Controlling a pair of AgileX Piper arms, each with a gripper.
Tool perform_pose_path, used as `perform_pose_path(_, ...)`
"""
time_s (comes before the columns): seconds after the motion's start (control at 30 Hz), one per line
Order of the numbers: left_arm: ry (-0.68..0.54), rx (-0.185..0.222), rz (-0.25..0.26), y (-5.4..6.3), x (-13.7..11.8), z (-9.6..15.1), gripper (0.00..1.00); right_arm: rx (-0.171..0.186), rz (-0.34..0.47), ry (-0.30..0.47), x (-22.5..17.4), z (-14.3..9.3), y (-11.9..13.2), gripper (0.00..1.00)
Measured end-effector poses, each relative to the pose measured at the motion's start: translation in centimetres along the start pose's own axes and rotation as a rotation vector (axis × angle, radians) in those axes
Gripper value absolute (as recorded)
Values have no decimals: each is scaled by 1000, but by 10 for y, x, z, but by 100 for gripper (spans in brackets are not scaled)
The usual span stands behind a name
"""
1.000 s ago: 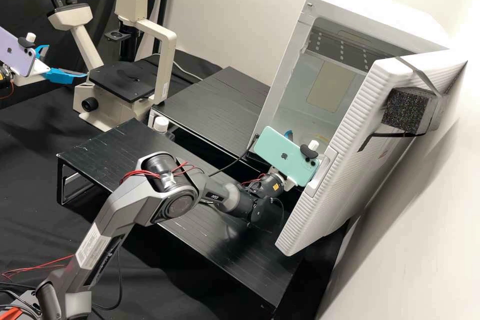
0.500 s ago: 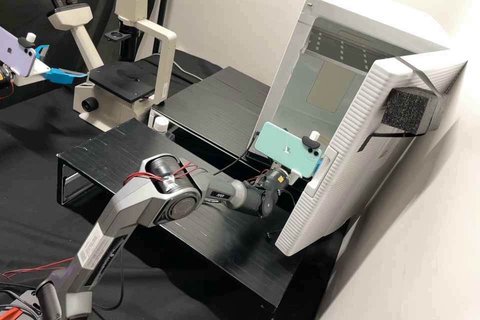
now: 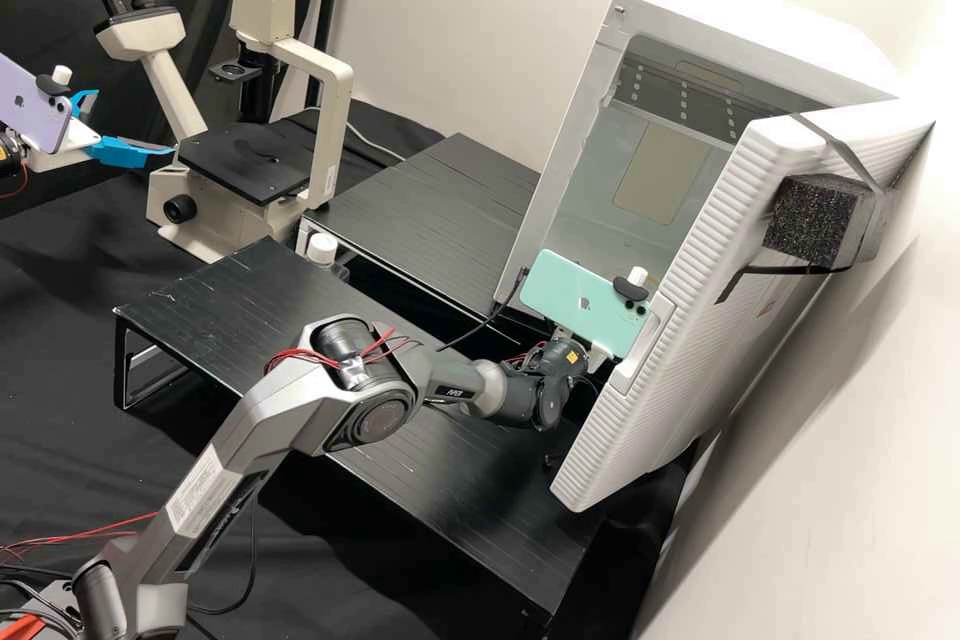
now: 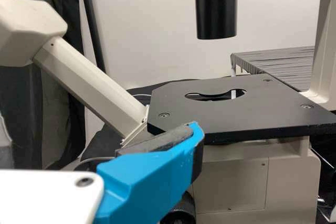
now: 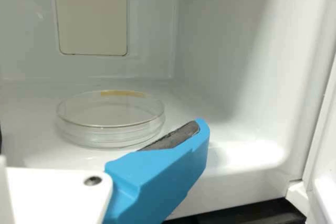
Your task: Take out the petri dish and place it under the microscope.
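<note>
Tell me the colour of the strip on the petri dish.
The strip is amber yellow, clearest in the right wrist view.

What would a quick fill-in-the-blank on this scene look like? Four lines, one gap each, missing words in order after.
The petri dish lies inside the white cabinet, whose door stands ____.
The gripper nearest the microscope belongs to the ____ arm.
The microscope's flat stage is coloured ____.
The phone mounted on the right arm is mint ____.

Missing words: open; left; black; green.
</note>
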Motion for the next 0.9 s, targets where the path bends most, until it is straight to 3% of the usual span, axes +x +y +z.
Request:
perform_pose_path(0.33,0,0,0,0,0,0,100,-61,3,-30,6,-6,13,100)
perform_pose_path(0.9,0,0,0,0,0,0,100,-61,-7,-36,10,0,8,100)
